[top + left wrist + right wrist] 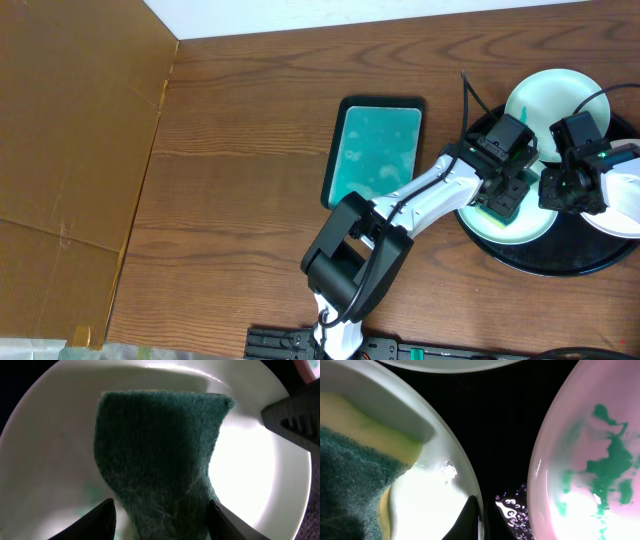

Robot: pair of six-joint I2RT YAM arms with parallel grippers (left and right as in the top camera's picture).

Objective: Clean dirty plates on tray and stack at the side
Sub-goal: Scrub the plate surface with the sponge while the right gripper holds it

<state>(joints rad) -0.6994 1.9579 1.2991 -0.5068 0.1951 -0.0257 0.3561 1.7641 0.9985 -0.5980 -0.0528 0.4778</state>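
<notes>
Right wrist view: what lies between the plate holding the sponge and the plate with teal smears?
A strip of the black tray, bare but for some small droplets, as the right wrist view shows.

No text, label or number can be read anywhere.

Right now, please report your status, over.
Left tool shut on scouring sponge, sponge on plate in black tray. Right tool at plate rim, grip unclear. Smeared plate beside it, nothing blocking.
</notes>
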